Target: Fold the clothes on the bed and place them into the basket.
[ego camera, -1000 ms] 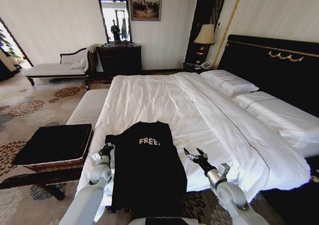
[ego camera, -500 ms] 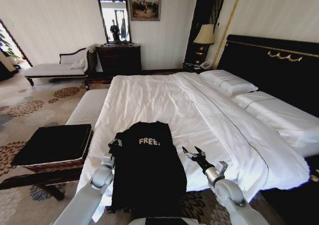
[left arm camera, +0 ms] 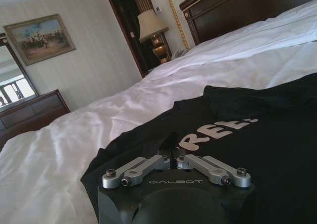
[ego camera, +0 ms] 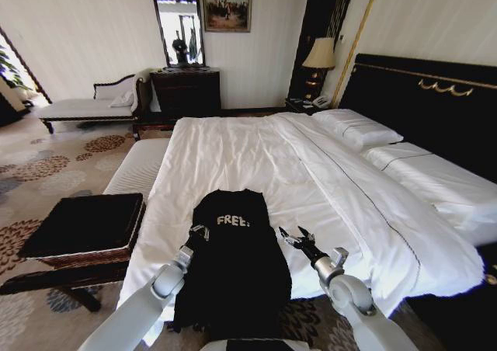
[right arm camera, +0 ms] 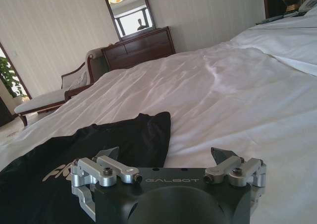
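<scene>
A black T-shirt (ego camera: 231, 265) with white "FREE!" lettering lies on the foot end of a large white bed (ego camera: 311, 180), its lower part hanging over the bed's edge. The left end effector (ego camera: 199, 232) sits on the shirt's left shoulder with its fingers drawn together, apparently pinching a fold of the cloth. The right end effector (ego camera: 293, 238) hovers just beside the shirt's right edge, fingers spread wide, holding nothing. A brown wicker basket (ego camera: 81, 251) with a black top stands on the floor beside the shirt's left side. Folding looks underway, sleeves first. Next, the right end effector likely needs to grip the shirt's right edge.
</scene>
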Tool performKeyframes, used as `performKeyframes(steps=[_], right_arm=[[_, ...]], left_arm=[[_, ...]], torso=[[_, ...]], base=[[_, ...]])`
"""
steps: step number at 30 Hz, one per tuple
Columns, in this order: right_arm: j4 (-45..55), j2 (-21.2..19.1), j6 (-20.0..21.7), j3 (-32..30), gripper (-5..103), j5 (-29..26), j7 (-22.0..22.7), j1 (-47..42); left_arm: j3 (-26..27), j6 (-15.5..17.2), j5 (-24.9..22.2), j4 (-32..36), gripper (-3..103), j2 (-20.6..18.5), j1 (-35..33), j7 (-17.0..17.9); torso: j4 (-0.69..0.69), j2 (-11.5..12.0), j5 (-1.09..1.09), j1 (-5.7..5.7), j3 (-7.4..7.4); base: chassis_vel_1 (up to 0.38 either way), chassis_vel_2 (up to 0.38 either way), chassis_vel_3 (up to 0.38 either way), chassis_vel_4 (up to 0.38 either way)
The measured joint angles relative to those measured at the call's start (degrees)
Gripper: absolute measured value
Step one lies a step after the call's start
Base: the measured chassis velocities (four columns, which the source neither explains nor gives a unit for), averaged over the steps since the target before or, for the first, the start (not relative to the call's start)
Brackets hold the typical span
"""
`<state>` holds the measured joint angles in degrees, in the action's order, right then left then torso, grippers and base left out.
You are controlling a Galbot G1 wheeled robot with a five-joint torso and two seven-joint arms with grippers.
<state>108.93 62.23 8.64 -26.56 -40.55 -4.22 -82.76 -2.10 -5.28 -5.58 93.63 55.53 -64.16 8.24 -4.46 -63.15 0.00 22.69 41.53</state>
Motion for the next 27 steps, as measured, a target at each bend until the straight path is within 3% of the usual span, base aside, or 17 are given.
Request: performKeyframes(steps=[3,5,9,10,11,15,16,18,19,20,21,24,26,27], right_arm=[[-0.25,-0.02,0.01,0.30,100,0.01,0.00,0.09],[-0.32,0.01,0.02,0.50,100,0.01,0.00,0.23],[-0.50,0.37,0.13,1.45,100,0.03,0.14,1.03],[-0.50,0.37,0.13,1.45,100,0.03,0.14,1.03],[-0.51,0.45,0.16,1.60,100,0.03,0.19,1.16],[-0.52,0.65,0.19,1.59,100,0.02,0.23,1.07],[-0.52,0.65,0.19,1.59,100,0.02,0.23,1.07],[-0.44,1.08,0.17,0.55,100,0.18,0.17,-0.05],[-0.30,1.31,0.14,0.00,100,0.29,0.09,-0.57],[0.07,1.82,0.03,-1.06,100,0.61,-0.07,-1.64],[0.07,1.82,0.03,-1.06,100,0.61,-0.07,-1.64],[0.46,1.99,-0.04,-1.85,100,0.86,-0.17,-2.19],[0.56,1.78,-0.04,-1.87,100,0.87,-0.17,-2.18],[0.56,1.78,-0.04,-1.87,100,0.87,-0.17,-2.18]], left_arm=[[0.25,0.44,-0.01,1.48,16,-0.39,-1.23,0.00],[0.48,0.44,0.03,2.08,16,-0.71,-1.65,-0.02],[1.71,-0.06,0.27,5.61,37,-2.73,-3.71,-0.43],[1.71,-0.06,0.27,5.61,37,-2.73,-3.71,-0.43],[2.28,-0.15,-0.06,6.60,37,-3.14,-4.40,-0.45],[6.15,-0.21,-4.91,11.47,59,-3.97,-8.46,-0.15],[6.15,-0.21,-4.91,11.47,59,-3.97,-8.46,-0.15],[8.03,0.84,-12.02,13.64,70,-3.55,-9.76,1.46],[8.43,1.68,-14.89,14.06,70,-3.15,-9.78,2.31],[9.27,4.06,-21.15,14.25,76,-1.86,-9.57,4.49],[9.27,4.06,-21.15,14.25,76,-1.86,-9.57,4.49],[12.52,8.81,-33.81,11.56,92,2.16,-8.96,9.69],[14.51,10.59,-38.85,8.36,96,4.00,-7.97,11.54],[14.51,10.59,-38.85,8.36,96,4.00,-7.97,11.54]], torso=[[0.00,0.00,0.00,0.00,0.00],[0.00,0.00,0.00,0.00,0.00],[0.00,0.00,0.00,0.00,0.00],[0.00,0.00,0.00,0.00,0.00],[0.00,0.00,0.00,0.00,0.00],[0.02,0.00,0.00,0.00,0.00],[0.02,0.00,0.00,0.00,0.00],[0.02,0.00,0.02,0.00,-0.01],[0.02,0.00,0.01,0.00,-0.01],[-0.03,-0.01,0.01,0.00,-0.01],[-0.03,-0.01,0.01,0.00,-0.01],[-0.01,0.00,-0.01,-0.01,-0.01],[0.01,0.00,0.01,0.00,-0.01],[0.01,0.00,0.01,0.00,-0.01]], base=[[0.000,0.000,0.000,0.000],[0.000,0.000,0.000,0.000],[0.000,0.000,0.000,0.000],[0.000,0.000,0.000,0.000],[0.000,0.000,0.000,0.000],[0.000,0.000,0.000,0.000],[0.000,0.000,0.000,0.000],[0.000,0.000,0.000,0.000],[0.000,0.000,0.000,0.000],[0.000,0.000,0.000,0.000],[0.000,0.000,0.000,0.000],[0.000,0.000,0.000,0.000],[0.000,0.000,0.000,0.000],[0.000,0.000,0.000,0.000]])
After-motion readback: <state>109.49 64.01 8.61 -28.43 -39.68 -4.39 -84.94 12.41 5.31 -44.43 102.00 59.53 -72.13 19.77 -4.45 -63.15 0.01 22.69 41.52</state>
